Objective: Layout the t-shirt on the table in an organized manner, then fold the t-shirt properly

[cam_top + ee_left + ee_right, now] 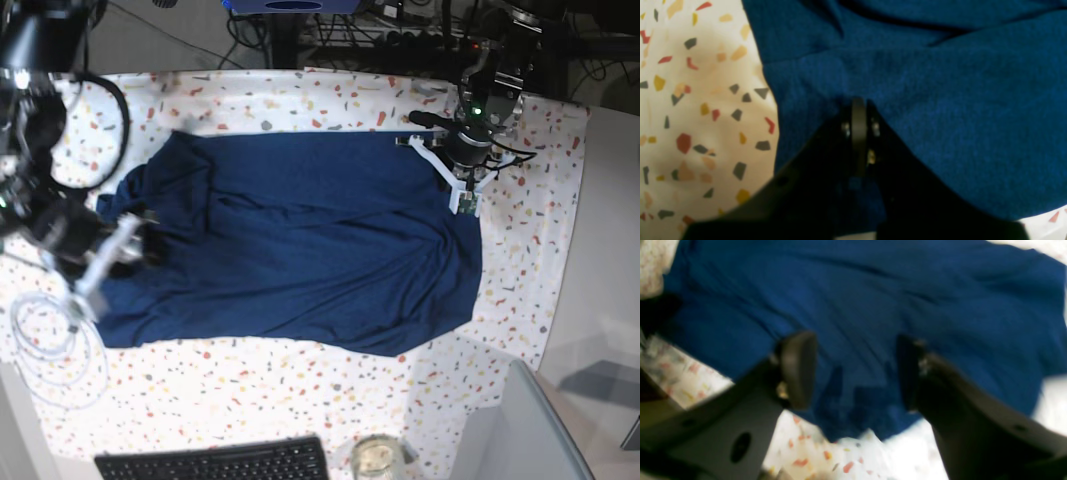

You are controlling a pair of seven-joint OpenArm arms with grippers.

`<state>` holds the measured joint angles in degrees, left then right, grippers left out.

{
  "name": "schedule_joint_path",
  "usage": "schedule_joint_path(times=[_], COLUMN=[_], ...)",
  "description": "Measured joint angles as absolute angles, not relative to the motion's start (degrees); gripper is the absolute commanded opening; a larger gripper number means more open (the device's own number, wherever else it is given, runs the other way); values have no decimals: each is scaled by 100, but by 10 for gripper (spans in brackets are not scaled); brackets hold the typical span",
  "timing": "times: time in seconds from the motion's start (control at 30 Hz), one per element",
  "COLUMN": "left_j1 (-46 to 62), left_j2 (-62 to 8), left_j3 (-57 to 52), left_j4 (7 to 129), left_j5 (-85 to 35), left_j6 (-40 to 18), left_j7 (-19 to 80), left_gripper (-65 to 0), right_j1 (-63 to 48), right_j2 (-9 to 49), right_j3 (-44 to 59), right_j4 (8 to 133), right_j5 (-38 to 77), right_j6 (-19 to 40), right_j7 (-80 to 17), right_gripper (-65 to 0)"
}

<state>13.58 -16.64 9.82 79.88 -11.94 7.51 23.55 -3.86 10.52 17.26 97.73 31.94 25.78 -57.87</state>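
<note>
Now the t-shirt (300, 240) is spread on the table (540, 250); the left gripper (858, 133) at 3 o'clock is pinched together, and the right gripper (853, 373) at 9 is spread apart.

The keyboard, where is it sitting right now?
In the base view the black keyboard lies at the bottom edge of the speckled table, nearer the front than the t-shirt, with a glass jar just to its right.

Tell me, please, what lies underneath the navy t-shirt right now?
The t-shirt lies spread on the speckled table, whose cover shows all round its edges. Whether anything else lies beneath the cloth cannot be seen, since the fabric covers it.
</note>
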Motion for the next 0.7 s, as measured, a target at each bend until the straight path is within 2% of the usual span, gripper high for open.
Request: schedule_joint_path(times=[0.13, 0.3, 0.47, 0.53, 0.67, 0.7], left_j1=[1350, 1332, 1337, 1352, 1352, 1354], left_j2=[-1671, -1680, -1675, -1675, -1669, -1667], left_j3=[980, 978, 978, 978, 976, 978], left_j4=[7985, 7985, 7985, 7985, 7968, 7964], left_j5=[-1179, -1181, -1181, -1181, -1181, -1179], left_j6=[773, 757, 773, 773, 773, 773], left_j7=[2379, 2377, 2390, 2377, 2375, 2366], left_gripper=[-650, -650, -650, -650, -650, -650], right_j1=[-751, -392, -62, -69, -134, -198], right_j2=[1072, 1059, 1221, 1216, 1264, 1284], right_j3=[1984, 1962, 1951, 1927, 1962, 1968], right_j4=[9356, 8211, 7234, 7181, 7303, 7395], right_j5=[3085, 3214, 3116, 3166, 3201, 3218], right_j6=[2388, 2399, 2357, 2362, 2377, 2375], right_j7=[-5767, -4941, -4635, -4609, -4604, -4602], right_gripper=[-263, -264, -282, -360, -647, -650])
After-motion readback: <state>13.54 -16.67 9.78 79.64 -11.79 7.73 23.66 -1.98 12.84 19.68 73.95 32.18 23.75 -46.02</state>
